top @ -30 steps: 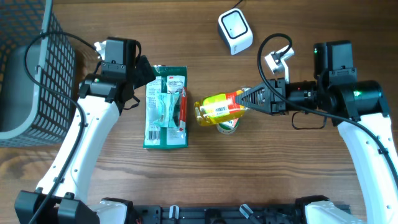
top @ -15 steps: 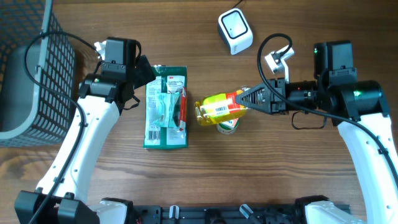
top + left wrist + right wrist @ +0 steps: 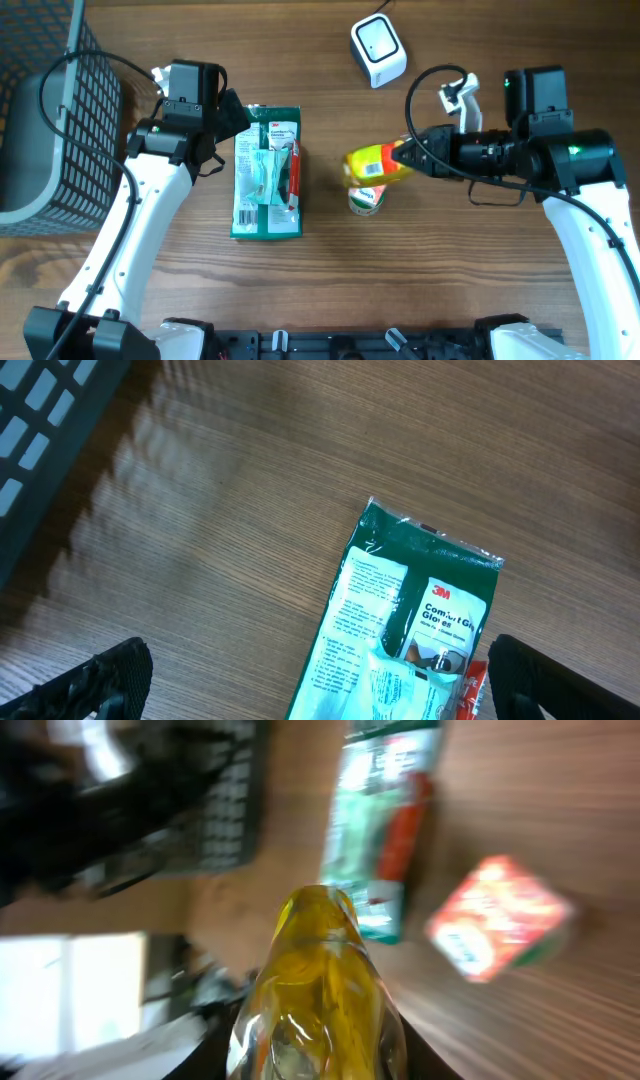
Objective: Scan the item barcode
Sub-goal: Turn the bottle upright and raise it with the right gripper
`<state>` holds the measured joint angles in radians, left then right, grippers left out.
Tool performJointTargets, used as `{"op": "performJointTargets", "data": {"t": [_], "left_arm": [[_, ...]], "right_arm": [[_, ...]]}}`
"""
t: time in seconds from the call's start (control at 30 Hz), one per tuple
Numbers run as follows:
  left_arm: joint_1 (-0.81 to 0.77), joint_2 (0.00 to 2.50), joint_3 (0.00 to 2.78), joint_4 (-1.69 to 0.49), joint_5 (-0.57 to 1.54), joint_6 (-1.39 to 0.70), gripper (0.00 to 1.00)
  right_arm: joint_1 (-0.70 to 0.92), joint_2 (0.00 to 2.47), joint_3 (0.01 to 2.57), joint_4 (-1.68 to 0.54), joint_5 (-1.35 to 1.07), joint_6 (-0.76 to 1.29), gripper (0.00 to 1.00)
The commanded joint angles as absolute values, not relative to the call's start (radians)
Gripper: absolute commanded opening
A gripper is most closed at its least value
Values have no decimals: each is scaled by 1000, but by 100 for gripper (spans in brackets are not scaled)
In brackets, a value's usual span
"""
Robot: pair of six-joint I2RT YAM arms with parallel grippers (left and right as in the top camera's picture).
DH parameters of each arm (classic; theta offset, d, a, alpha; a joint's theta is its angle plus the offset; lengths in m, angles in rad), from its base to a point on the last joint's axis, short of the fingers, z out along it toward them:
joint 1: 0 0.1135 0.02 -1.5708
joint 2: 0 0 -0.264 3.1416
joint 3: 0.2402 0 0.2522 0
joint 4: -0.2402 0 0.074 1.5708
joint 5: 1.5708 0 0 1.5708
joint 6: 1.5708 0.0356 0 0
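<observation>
One item matters here: the yellow item (image 3: 372, 163) is held by the right gripper (image 3: 403, 158), whose jaws are narrow and closed on its end. It hangs above the surface (image 3: 480, 290) near the middle, and the small red and green pack (image 3: 366, 200) lies just under it at 6 o'clock. The scanner (image 3: 378, 50), a white block with a dark window, stands apart from it at 12 o'clock. The left gripper (image 3: 233, 112) is spread wide and holds nothing; it waits at the 11 o'clock corner of the green glove package (image 3: 268, 170), with the basket (image 3: 40, 120) far at 9 o'clock.

I judge that the step in hand is to present the barcode to the scanner. I can see the barcode in the overhead view, and the right wrist view shows only glossy yellow wrap, partly blurred. So to do it well, the wrist should first roll until the printed code looks toward the window. Then the arm should carry the item toward 12 o'clock, high enough to clear the pack below.

It is better to stop in front of the window and hold steady for a moment. The wrap looks shiny, so a small tilt may help against glare. The fingers should not cover the code, and the grip should not loosen, because the skin seems slippery
</observation>
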<state>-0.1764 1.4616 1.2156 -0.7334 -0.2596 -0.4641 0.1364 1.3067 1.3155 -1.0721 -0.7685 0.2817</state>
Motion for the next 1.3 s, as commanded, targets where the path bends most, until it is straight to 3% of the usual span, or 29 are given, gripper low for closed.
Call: {"op": "performJointTargets", "data": {"t": [0.0,0.23,0.7,1.03,1.27], "left_arm": [[-172,1466,1212,-731,-258,-449,100],[-172,1466,1212,-731,-258,-448,100],[-172,1466,1212,-731,-258,-449,100],[-172,1466,1212,-731,-258,-448,100],[-172,1466,1212,-731,-258,-448,100]], "right_arm": [[137,1299,1326,-1081,-533,266,5],[137,1382,1326,-1177,-67,428,4],[137,1646,1326,-1172,-56,430,4],[137,1695,1326,-1151,-52,475,5],[137,1694,1327,-997,-27,473,4]]}}
